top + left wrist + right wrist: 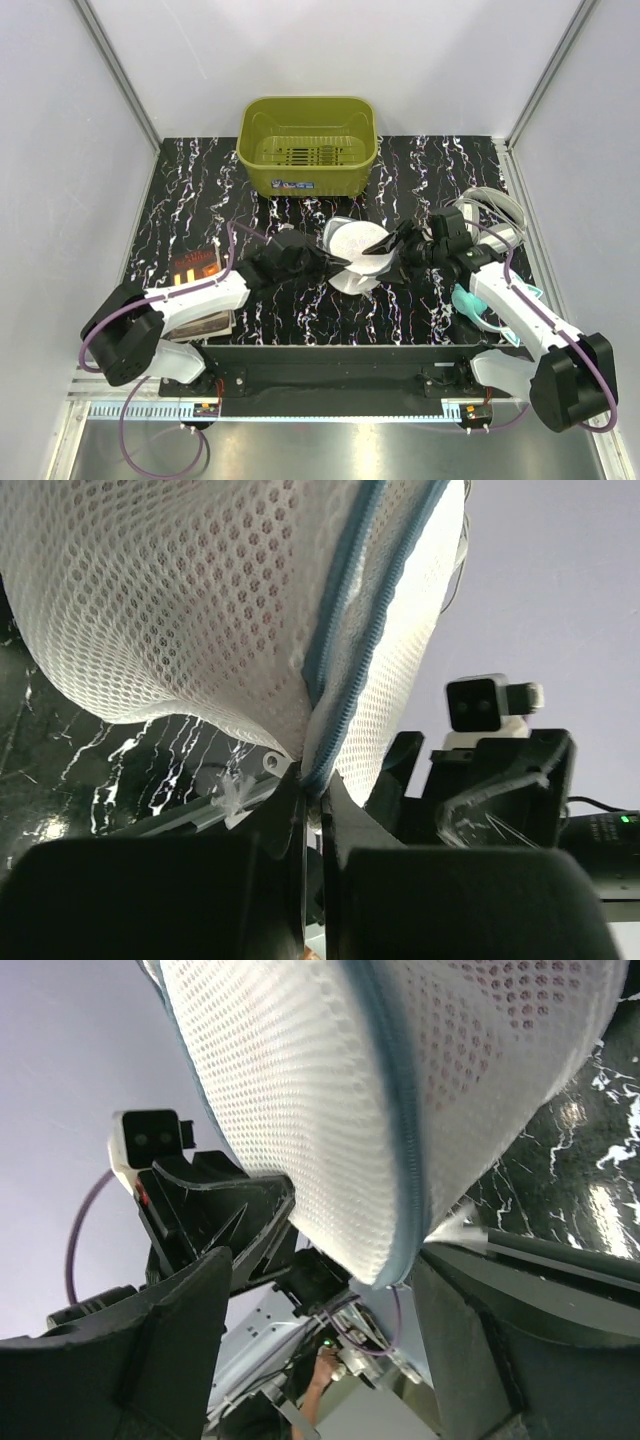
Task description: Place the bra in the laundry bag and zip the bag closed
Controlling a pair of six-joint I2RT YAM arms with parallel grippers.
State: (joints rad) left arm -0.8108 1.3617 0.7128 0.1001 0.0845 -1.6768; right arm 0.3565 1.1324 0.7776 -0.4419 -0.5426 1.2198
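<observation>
Laundry bag (352, 258) is up off the table (200, 200), just in front of the olive basket (300, 172), between my two pincers. Left gripper (312, 785) is pressed together on the bag's blue zipper rim (345, 630), with the bag standing above the fingers. Right gripper (322, 1270) has its fingers spread, with the bag's lower edge between them. Bra (500, 1030) lies outside the bag, on the table by my right arm.

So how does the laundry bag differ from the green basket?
The bag is white mesh; the basket is olive-green with a slotted floor. The bag is smaller. The left fingers pinch the bag's zipper rim; the basket stands untouched at the back. Both are containers.
</observation>
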